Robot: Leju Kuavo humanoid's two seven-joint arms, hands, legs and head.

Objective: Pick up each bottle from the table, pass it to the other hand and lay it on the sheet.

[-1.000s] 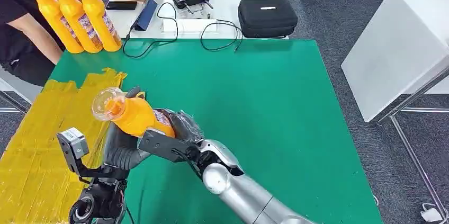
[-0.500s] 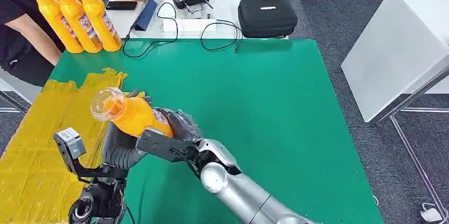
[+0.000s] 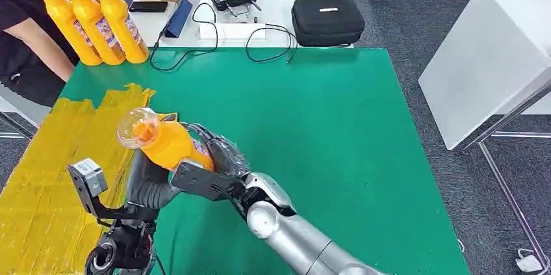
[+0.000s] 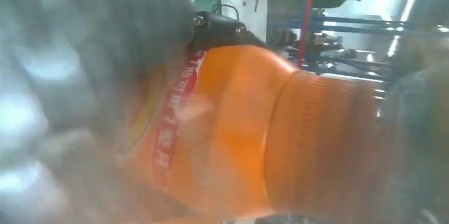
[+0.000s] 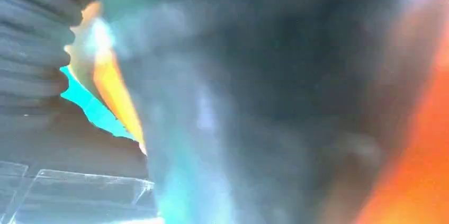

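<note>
- Your right hand [image 3: 217, 158] has opened its fingers around the orange bottle [image 3: 166, 144], cap pointing to ten o'clock, for the handover.
- Your left hand [image 3: 146, 181] cups it underneath; its grip, I can't tell.
- The yellow sheet [image 3: 45, 177] waits at nine o'clock on the worktop [image 3: 338, 132].

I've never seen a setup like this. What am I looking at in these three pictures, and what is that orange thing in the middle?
This is a humanoid robot with two silver arms ending in many-fingered hands. The wide picture is its own head view, looking down on a green table. The two blurry pictures come from cameras at each wrist, very close behind the hands. The orange thing is a bottle with a clear cap. The right hand is open and the left hand holds it, above the table's left part. Taped on the table is a yellow sheet. At the far left corner three more orange bottles stand beside a person.
</note>
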